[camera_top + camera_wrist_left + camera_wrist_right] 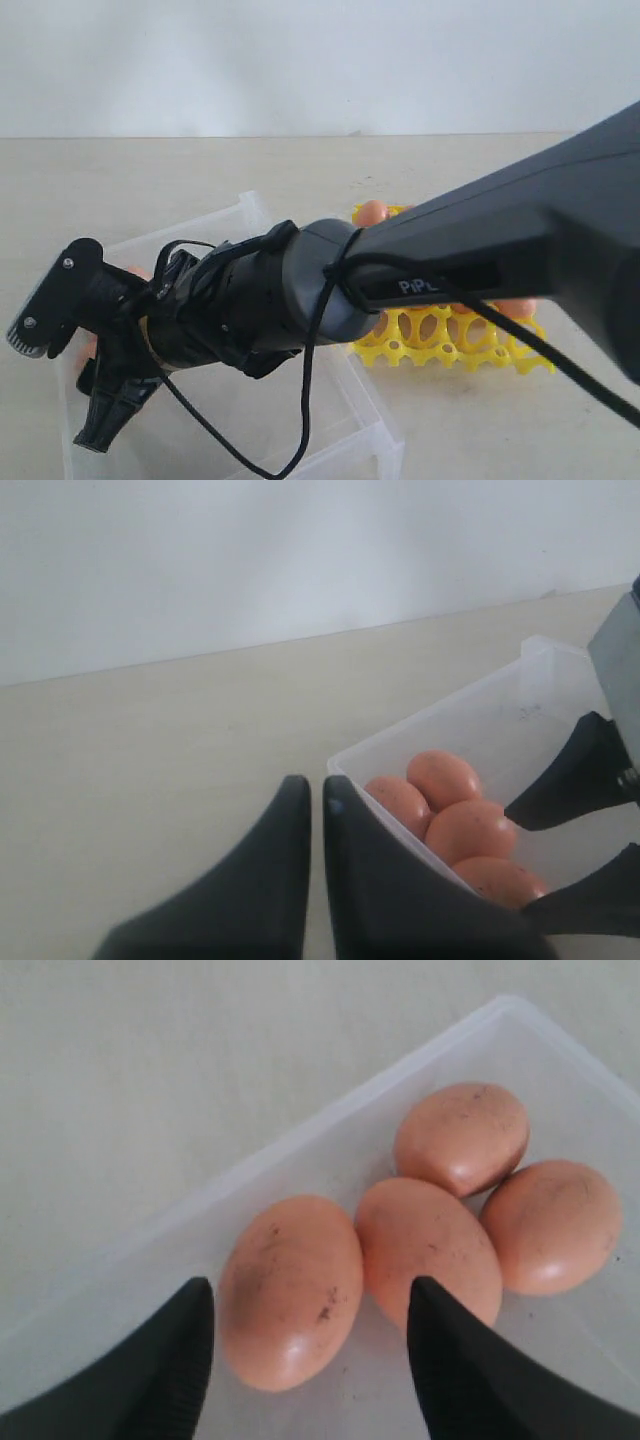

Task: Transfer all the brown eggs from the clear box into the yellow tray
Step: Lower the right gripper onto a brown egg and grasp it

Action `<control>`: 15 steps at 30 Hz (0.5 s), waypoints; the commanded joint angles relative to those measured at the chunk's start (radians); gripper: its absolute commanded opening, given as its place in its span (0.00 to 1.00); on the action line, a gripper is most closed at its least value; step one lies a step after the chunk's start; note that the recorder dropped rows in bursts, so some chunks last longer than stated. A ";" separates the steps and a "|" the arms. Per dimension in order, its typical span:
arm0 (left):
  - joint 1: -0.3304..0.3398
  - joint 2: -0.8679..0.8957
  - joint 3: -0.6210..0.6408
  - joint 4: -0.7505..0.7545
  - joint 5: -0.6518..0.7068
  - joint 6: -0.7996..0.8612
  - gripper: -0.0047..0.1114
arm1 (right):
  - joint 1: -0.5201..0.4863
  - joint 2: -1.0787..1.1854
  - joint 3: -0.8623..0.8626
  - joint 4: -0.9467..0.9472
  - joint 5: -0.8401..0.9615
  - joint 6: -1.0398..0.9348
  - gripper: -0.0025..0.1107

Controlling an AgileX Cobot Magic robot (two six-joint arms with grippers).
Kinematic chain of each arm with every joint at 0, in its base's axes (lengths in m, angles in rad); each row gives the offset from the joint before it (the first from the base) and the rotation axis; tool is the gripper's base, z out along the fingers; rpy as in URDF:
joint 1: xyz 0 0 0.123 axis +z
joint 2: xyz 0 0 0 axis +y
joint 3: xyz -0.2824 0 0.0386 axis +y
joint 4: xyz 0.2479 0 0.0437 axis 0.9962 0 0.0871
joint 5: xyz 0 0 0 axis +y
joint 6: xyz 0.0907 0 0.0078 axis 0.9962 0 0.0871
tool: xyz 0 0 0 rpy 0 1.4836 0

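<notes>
So here's where we're at. Our right claw (310,1290) is partly open and hangs low over the clear box (250,212) on the left side of the table (150,170). It isn't gripping anything. Its two dark fingers (170,1370) stand either side of one speckled egg (290,1295). One finger is just beside that shell and the other sits in front of the neighbour egg (430,1250), so we can't tell whether either pad actually touches.

Four brown eggs (440,778) huddle together, touching each other, in a corner at the left end of the box. In the exterior view the right arm (520,230) reaches across from the right and hides most of them. Only bits of orange peek out beside the claw.

Our left claw (317,800) is pinched down to a thin slit with nothing in it, held high, away from the box.

The yellow tray (392,350) sits just right of the box, mostly hidden behind the arm. We can make out a couple of seated eggs (372,212) in it, but how many cups are filled we can't tell. A black cable (308,400) loops down from the arm over the box.
</notes>
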 commanded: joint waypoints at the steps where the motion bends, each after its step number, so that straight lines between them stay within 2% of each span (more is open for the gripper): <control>1: -0.003 -0.003 0.004 -0.007 -0.008 -0.001 0.08 | -0.002 0.020 -0.003 0.002 0.023 -0.008 0.47; 15: -0.003 -0.003 0.004 -0.007 -0.008 -0.001 0.08 | -0.002 0.086 -0.003 0.002 0.017 -0.012 0.47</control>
